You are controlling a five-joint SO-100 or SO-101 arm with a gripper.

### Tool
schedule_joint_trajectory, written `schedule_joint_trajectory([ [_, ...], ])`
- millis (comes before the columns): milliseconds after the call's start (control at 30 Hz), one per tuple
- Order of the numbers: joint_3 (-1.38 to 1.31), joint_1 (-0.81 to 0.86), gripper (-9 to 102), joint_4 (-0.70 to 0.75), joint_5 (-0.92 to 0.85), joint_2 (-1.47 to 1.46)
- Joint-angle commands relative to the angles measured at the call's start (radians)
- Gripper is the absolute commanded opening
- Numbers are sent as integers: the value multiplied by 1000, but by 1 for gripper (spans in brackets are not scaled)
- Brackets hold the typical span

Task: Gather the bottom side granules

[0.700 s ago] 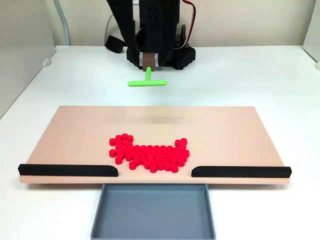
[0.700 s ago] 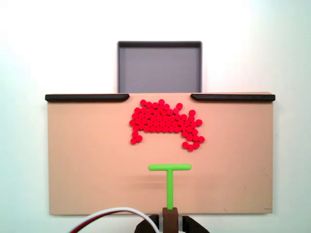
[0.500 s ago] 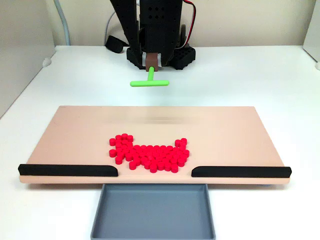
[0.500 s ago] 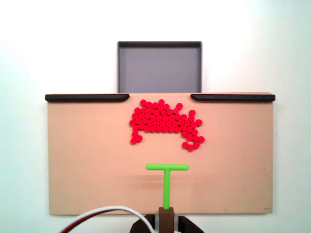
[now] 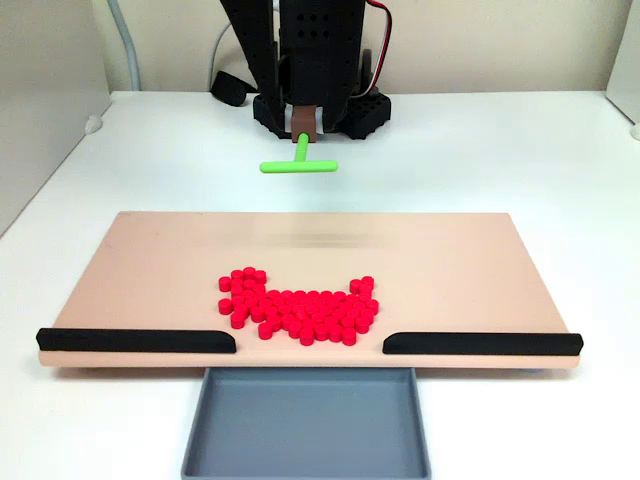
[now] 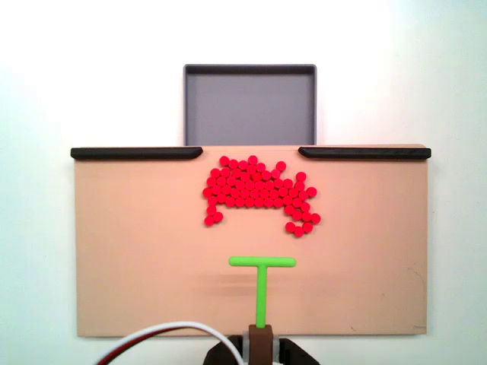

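Red granules (image 5: 298, 309) (image 6: 257, 192) are lying in one tight cluster on a tan board (image 5: 150, 270) (image 6: 137, 251), close to the board edge that carries two black rails. In a fixed view the cluster is sitting toward the near edge, facing the gap between the left rail (image 5: 135, 341) and the right rail (image 5: 482, 343); in another fixed view the same rails (image 6: 137, 153) (image 6: 364, 153) are lying along the top edge. A few pellets are trailing off each lower corner of the cluster in the top-down fixed view, a pair at the left and a small group at the right. A grey tray (image 5: 305, 458) (image 6: 249, 106) is resting on the white table (image 5: 520, 150) (image 6: 46, 91) just beyond the gap.

A green T-shaped stick (image 5: 298, 163) (image 6: 261, 285) is projecting from a brown holder (image 5: 305, 122) (image 6: 260, 342) at the end of the black arm (image 5: 310, 50). Its crossbar is hanging over the board, well apart from the granules, with a faint shadow lying on the board beneath it. The gripper (image 5: 305, 118) is showing at the holder, but whether its fingers are pinching the holder or merely surrounding it cannot be told. Red and white cables (image 6: 163, 334) are curving in beside the arm.
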Motion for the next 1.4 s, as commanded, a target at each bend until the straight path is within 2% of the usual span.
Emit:
schedule_joint_trajectory([
  [0,-17,0,0,3,-5,28],
  [1367,-15,-46,0,3,38,-6],
])
